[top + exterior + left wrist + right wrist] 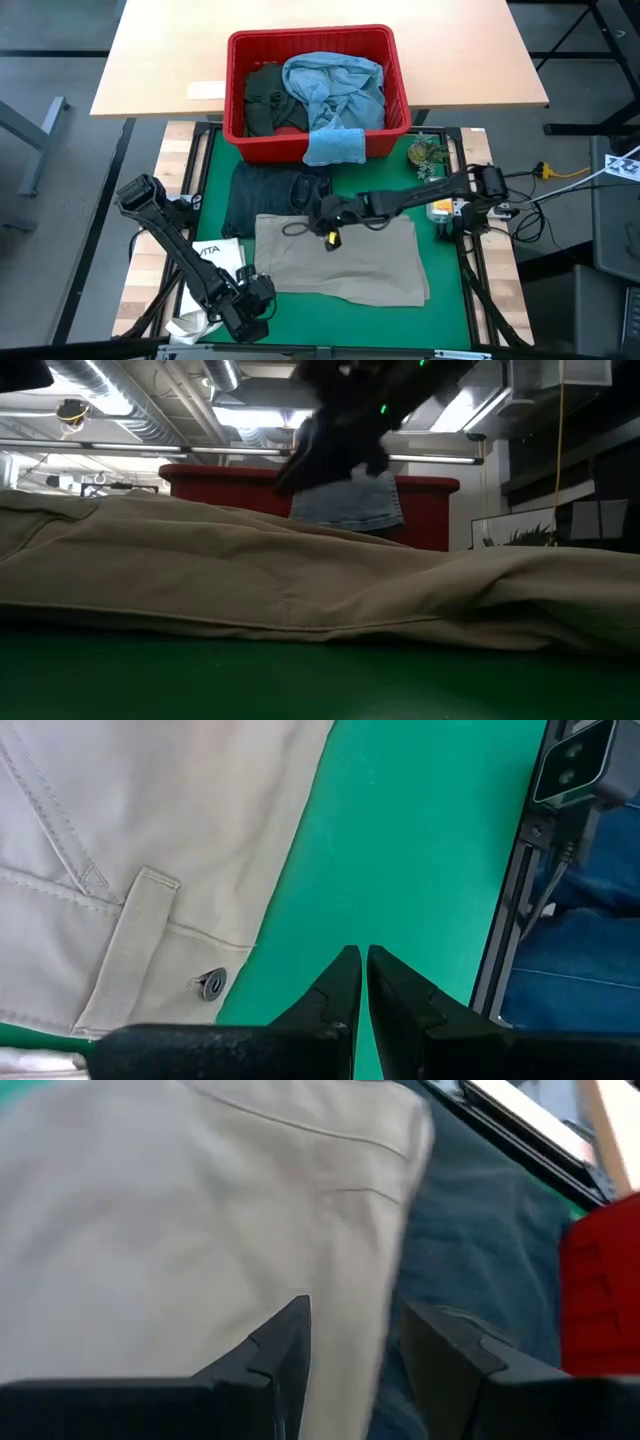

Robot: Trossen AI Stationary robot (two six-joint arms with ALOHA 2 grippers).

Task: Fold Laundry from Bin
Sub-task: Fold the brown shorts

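Khaki trousers (345, 262) flat on mat; right gripper (327, 217) above, jaws apart.

the left gripper (250, 318) is resting low with its fingers slightly apart; the right gripper (352, 1342) is hovering, arm outstretched, fingers (285, 1335) parted, holding nothing.

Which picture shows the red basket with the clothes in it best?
The high view: the whole red basket shows from above, with a light blue garment and a dark green piece inside. The low view shows only its rim behind the khaki trousers; the right wrist view, one corner; the left wrist view, nothing.
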